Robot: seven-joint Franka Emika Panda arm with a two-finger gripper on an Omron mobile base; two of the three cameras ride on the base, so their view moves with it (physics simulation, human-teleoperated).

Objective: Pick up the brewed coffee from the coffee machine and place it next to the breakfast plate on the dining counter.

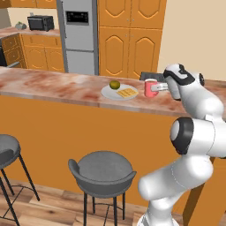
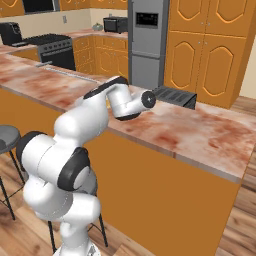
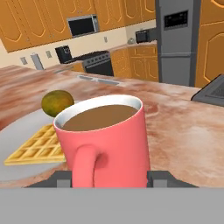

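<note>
Hand view: red mug (image 3: 107, 144) sits between pincer (image 3: 109, 178) fingertips.

The arm (image 2: 110, 107) hides the red mug and the breakfast plate in the right base view.

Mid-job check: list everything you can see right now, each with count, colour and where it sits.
mug of coffee: one, red, at the gripper, beside the plate on its right in the left base view
breakfast plate: one, white, on the dining counter
waffle: one, yellow, on the plate
fruit: one, green-yellow, on the plate
dining counter: one, reddish marbled top, orange front
stools: two, grey, before the counter
black slotted appliance: one, on the counter's far edge
fridge: one, grey, behind
cabinets: orange, along the back
gripper: one, fingers either side of the mug
</note>
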